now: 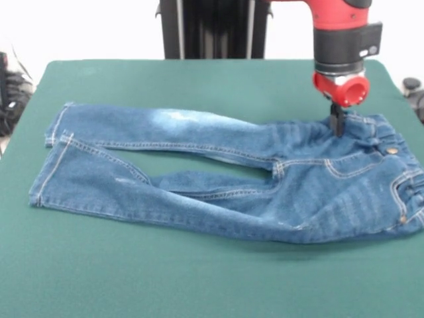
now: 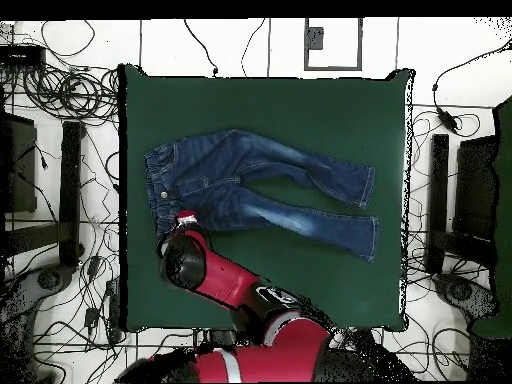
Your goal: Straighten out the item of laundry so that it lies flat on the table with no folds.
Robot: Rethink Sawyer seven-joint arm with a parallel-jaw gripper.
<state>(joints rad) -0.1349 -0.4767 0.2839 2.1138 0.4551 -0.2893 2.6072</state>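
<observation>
Front view, left to right. Table (image 1: 199, 278) in dark green cloth fills the frame. Jeans (image 1: 218, 179) lie across its middle, hems at left, waistband at right. Two leg hems sit at left, one just behind the other, orange stitching along the edges. Far leg carries a pale faded patch near its upper middle. Legs part in a narrow wedge showing green cloth, then meet at the crotch right of centre; some folds and ridges there. Near leg runs long along the front edge of the garment. Gathered waistband at far right, copper rivet showing near it. Gripper (image 1: 337, 122) comes down from the red arm at upper right, its dark tip touching the jeans at the far edge of the waist area; fingers read as a single narrow dark tip, jaws' state cannot be told. Overhead: jeans (image 2: 260, 188) in the table's (image 2: 300, 100) middle, waist toward the left side.
</observation>
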